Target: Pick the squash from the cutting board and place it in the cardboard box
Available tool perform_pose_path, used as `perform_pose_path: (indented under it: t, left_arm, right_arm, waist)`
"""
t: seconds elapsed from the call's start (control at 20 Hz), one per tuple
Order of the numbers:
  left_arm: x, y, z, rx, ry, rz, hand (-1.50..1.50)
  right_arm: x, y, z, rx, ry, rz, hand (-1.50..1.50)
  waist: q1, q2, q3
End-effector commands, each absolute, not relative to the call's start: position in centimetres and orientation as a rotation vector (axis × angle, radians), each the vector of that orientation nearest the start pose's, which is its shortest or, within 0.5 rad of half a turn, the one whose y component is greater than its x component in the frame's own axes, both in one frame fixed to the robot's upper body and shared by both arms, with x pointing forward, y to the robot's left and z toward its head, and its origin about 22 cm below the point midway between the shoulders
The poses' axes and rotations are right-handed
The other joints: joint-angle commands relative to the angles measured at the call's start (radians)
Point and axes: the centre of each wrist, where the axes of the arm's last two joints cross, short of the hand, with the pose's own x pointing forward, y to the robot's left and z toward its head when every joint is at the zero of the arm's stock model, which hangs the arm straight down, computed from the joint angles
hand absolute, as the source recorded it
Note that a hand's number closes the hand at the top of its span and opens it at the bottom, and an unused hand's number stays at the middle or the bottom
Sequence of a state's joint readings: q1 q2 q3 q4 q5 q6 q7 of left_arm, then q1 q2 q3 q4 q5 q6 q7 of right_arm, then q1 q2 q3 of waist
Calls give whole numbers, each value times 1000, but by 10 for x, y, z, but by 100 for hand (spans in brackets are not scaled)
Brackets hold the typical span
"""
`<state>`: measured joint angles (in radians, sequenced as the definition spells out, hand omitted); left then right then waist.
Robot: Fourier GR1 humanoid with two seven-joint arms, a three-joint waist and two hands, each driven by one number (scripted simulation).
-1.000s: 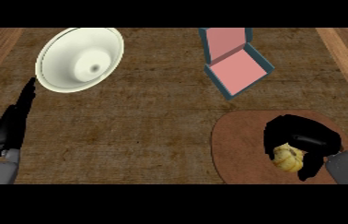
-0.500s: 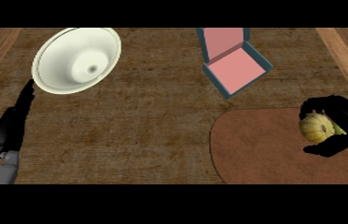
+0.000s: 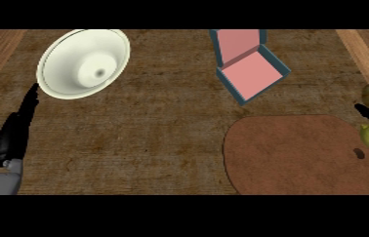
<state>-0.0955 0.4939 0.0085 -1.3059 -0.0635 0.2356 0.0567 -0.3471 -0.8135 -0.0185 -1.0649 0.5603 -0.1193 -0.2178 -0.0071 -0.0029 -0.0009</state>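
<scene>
Only slivers of the yellow-green squash (image 3: 365,92) show at the right edge, above the cutting board's far right end. A black finger of my right hand (image 3: 359,108) crosses it there, curled round it; the rest of that hand is out of view. The round brown cutting board (image 3: 288,155) lies at the lower right with nothing on its visible part. Behind it stands the open cardboard box (image 3: 250,74), pink inside with blue walls and its lid raised. My left hand (image 3: 19,128) rests open at the left edge, fingers straight.
A white bowl (image 3: 83,63) sits at the back left of the wooden counter (image 3: 144,138). Lighter wooden strips run along the counter's left and right sides.
My right hand has lifted the squash off the cutting board and carried it right and up, almost out of view. The left hand has stayed where it was.
</scene>
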Motion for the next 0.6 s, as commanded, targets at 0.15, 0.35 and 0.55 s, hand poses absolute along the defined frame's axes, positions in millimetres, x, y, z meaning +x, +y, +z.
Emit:
perform_pose_path:
  t: [0.15, 0.35, 0.55]
  left_arm:
    - [257, 361, 20, 655, -1366, -210, 0]
    - [249, 363, 9, 639, -1376, -215, 0]
    - [272, 347, 20, 620, -1371, -212, 0]
  right_arm:
    - [319, -400, 166, -1227, -1605, 911, 150]
    - [327, -371, 177, -1090, -1650, 898, 150]
    - [352, -334, 197, -976, -1694, 831, 150]
  waist:
    - [8, 0, 0]
    - [14, 0, 0]
    - [17, 2, 1]
